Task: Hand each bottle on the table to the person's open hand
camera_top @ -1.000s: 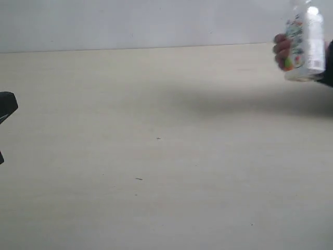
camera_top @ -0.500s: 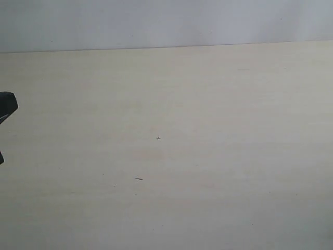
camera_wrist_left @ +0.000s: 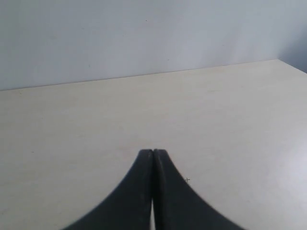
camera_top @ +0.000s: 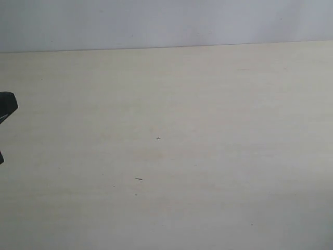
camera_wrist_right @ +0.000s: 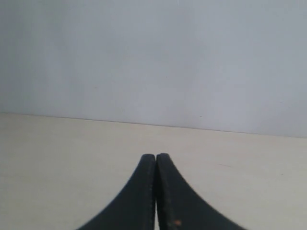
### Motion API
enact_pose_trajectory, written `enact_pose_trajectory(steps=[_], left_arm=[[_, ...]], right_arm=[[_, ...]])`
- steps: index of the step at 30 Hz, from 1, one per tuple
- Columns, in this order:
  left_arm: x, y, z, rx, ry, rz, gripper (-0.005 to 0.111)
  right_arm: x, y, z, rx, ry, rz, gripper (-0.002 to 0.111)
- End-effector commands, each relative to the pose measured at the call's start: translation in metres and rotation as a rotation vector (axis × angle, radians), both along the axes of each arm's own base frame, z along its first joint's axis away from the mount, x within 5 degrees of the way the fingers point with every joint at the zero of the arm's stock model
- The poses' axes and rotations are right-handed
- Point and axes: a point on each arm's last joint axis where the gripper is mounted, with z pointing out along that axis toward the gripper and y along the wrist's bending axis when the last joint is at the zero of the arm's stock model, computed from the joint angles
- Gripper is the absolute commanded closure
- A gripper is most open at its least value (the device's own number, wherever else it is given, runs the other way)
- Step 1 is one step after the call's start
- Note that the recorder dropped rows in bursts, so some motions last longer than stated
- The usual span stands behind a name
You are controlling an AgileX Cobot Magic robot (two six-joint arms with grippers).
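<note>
The pale beige table (camera_top: 208,130) shows no bottles in any view, and the person's open hand is out of view. A black piece of my left arm (camera_top: 6,107) pokes in at the exterior view's left edge. My left gripper (camera_wrist_left: 153,152) is shut, its two black fingers pressed together with nothing between them, over bare tabletop (camera_wrist_left: 72,120). The right gripper (camera_wrist_right: 156,156) is likewise shut and empty, above the tabletop (camera_wrist_right: 57,143); it does not appear in the exterior view.
A plain pale wall (camera_top: 156,23) rises behind the table's far edge. A few small dark specks (camera_top: 138,178) mark the tabletop. The table's right corner (camera_wrist_left: 283,62) shows in the left wrist view.
One second ago a person's hand held a whitish bottle at the upper right of the exterior view; it withdrew out of the frame. My left arm has not moved; my right gripper has moved up slightly.
</note>
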Motion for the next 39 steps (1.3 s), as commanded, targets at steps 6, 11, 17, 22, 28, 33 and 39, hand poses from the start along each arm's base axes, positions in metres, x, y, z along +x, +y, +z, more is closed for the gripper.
enact_pose_trajectory(steps=[6, 11, 17, 22, 28, 33, 39], left_arm=[[0.000, 0.001, 0.000, 0.001, -0.005, 0.004, 0.107], [0.000, 0.001, 0.000, 0.001, -0.005, 0.004, 0.107], [0.000, 0.001, 0.000, 0.001, -0.005, 0.004, 0.107], [0.000, 0.001, 0.000, 0.001, -0.005, 0.004, 0.107], [-0.001, 0.001, 0.000, 0.001, -0.004, 0.002, 0.107], [-0.001, 0.001, 0.000, 0.001, -0.004, 0.002, 0.107], [-0.001, 0.001, 0.000, 0.001, -0.004, 0.002, 0.107]], right_arm=[[-0.039, -0.018, -0.004, -0.106, -0.198, -0.072, 0.108], [-0.055, -0.028, -0.018, -0.108, -0.247, -0.182, 0.108], [-0.057, -0.029, -0.022, -0.109, -0.261, -0.205, 0.108], [-0.056, -0.030, -0.025, -0.110, -0.251, -0.206, 0.108], [-0.057, -0.037, -0.044, -0.032, -0.177, -0.288, 0.108], [-0.063, -0.039, -0.076, 0.051, -0.145, -0.325, 0.108], [-0.065, -0.040, -0.108, 0.026, -0.116, -0.323, 0.108]])
